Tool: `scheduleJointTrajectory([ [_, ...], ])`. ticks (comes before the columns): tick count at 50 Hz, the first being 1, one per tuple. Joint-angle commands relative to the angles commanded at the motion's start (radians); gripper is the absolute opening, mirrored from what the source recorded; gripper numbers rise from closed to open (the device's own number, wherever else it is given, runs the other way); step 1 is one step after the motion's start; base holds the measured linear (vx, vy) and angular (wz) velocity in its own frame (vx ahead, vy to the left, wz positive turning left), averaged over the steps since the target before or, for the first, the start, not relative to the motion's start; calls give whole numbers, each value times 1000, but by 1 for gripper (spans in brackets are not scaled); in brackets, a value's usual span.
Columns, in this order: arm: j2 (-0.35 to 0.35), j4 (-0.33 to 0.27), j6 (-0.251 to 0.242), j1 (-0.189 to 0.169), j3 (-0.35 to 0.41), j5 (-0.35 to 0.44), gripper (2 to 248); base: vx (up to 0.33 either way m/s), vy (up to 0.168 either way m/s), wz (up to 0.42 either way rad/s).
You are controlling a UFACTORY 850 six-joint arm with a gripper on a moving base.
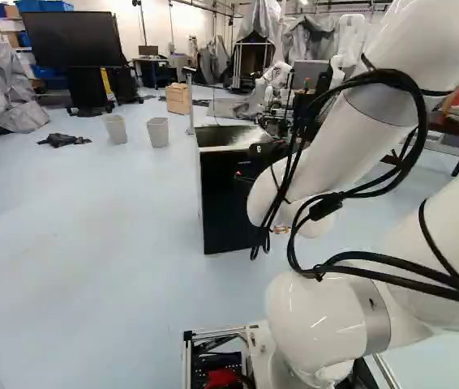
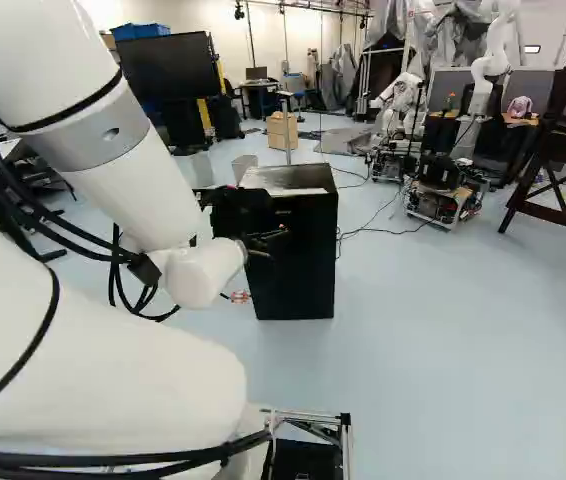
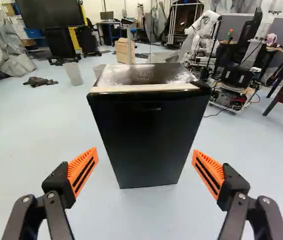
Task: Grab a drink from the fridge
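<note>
Black fridge (image 3: pixel 149 135) is set on floor (image 3: pixel 31 145), ahead of gripper (image 2: pixel 276 243); floor edges mostly cut off or covered. Jaws are spread well apart per wrist view. Door is seen closed, interior hidden, so drink location can't be told. In left base view, part of fridge front is blocked by arm (image 1: pixel 319 154). Bin (image 3: pixel 98 71) is part-hidden behind fridge top's rear corner in wrist view.
</note>
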Motion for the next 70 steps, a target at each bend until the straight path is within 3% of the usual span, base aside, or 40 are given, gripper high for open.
scheduleJointTrajectory([
  [26,0,0,0,0,0,0,247,32,24,-11],
  [70,0,0,0,0,0,0,247,62,78,-7],
])
